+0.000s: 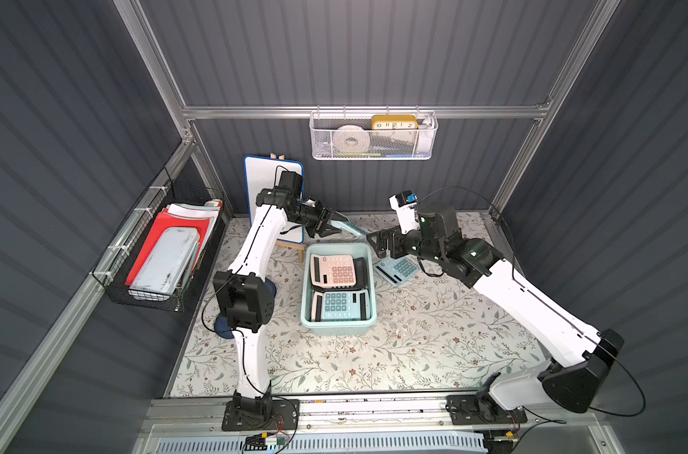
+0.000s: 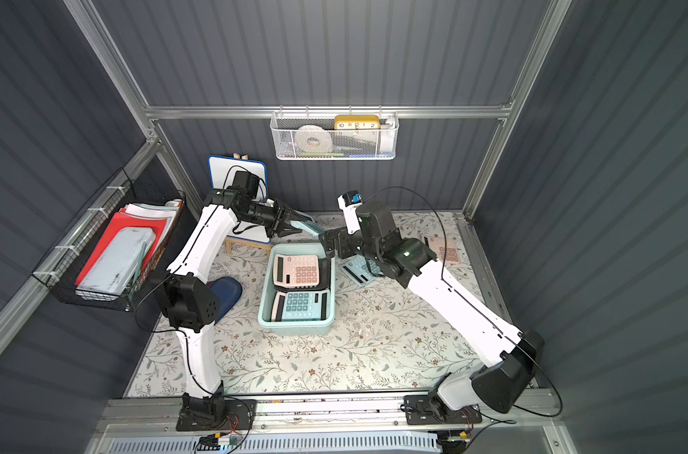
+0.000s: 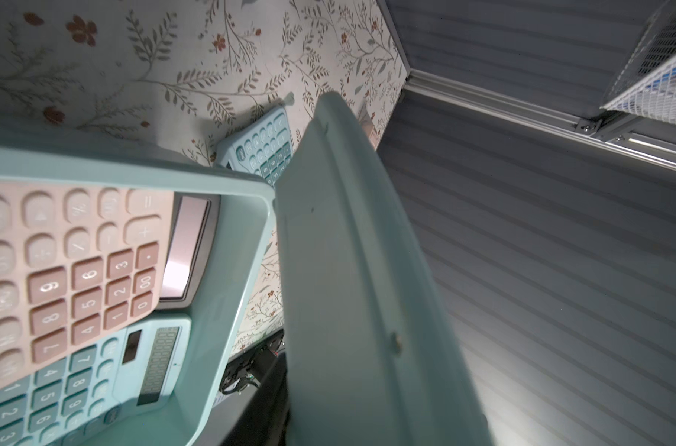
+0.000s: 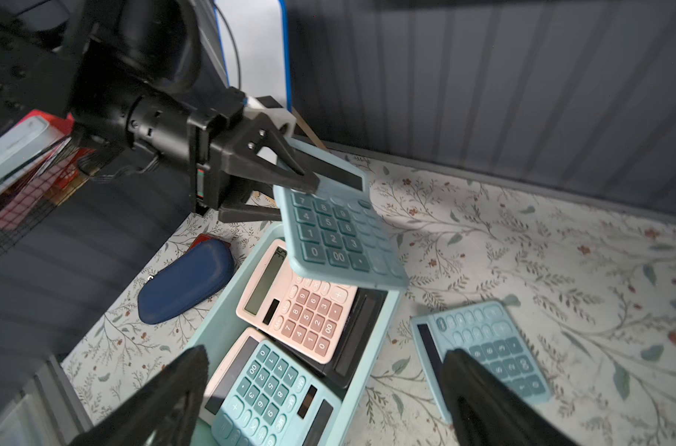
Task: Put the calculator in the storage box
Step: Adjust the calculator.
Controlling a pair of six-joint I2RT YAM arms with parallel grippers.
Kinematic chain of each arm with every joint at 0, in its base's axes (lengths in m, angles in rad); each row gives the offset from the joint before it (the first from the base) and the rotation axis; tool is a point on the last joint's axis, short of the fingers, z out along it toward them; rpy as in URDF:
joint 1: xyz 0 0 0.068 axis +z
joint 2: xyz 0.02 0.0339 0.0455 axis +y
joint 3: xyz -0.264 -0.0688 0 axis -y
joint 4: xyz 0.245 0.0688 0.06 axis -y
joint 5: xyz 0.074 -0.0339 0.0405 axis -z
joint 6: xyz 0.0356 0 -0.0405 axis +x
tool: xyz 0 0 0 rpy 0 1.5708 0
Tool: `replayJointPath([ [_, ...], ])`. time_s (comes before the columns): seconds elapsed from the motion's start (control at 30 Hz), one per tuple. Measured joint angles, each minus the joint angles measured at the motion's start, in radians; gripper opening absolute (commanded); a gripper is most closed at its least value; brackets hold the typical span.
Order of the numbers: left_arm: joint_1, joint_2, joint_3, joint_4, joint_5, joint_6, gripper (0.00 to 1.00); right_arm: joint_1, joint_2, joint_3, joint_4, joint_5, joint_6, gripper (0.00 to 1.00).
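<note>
Mint-green plastic, the storage box [image 1: 305, 293] sits centred on the surface [image 1: 432, 334], holding an aqua calculator [image 1: 340, 306] and a pink calculator [image 1: 333, 269] atop a largely covered black calculator [image 4: 367, 316], while the left claw [image 4: 292, 195] is clamped on the display end of the teal calculator [image 4: 340, 231], tilted in air over the box's far rim. The right claw [image 4: 326, 353] hangs spread wide and empty by the box's far corner, near a light-blue calculator [image 1: 397, 269] flat on the surface. A white mesh basket [image 1: 373, 147] carries a tape roll [image 1: 348, 139] and yellow clock [image 1: 394, 122], a black wire basket [image 1: 149, 300] red folders [image 1: 165, 232]; a second pink calculator [image 2: 446, 247] is half hidden behind the right arm.
</note>
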Motion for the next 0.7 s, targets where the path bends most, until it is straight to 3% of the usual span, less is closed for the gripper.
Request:
replayJointPath([
  [0.13,0.000,-0.002,0.000,0.029,-0.079,-0.016,0.40,-0.089,-0.003,-0.021,-0.027,-0.092,0.181,0.99],
  [0.33,0.000,-0.060,-0.049,0.098,-0.203,-0.019,0.40,-0.251,-0.025,-0.185,0.085,-0.256,0.452,0.99],
  [0.7,0.000,-0.212,-0.243,0.313,-0.330,-0.031,0.40,-0.314,0.035,-0.195,0.283,-0.417,0.811,0.99],
])
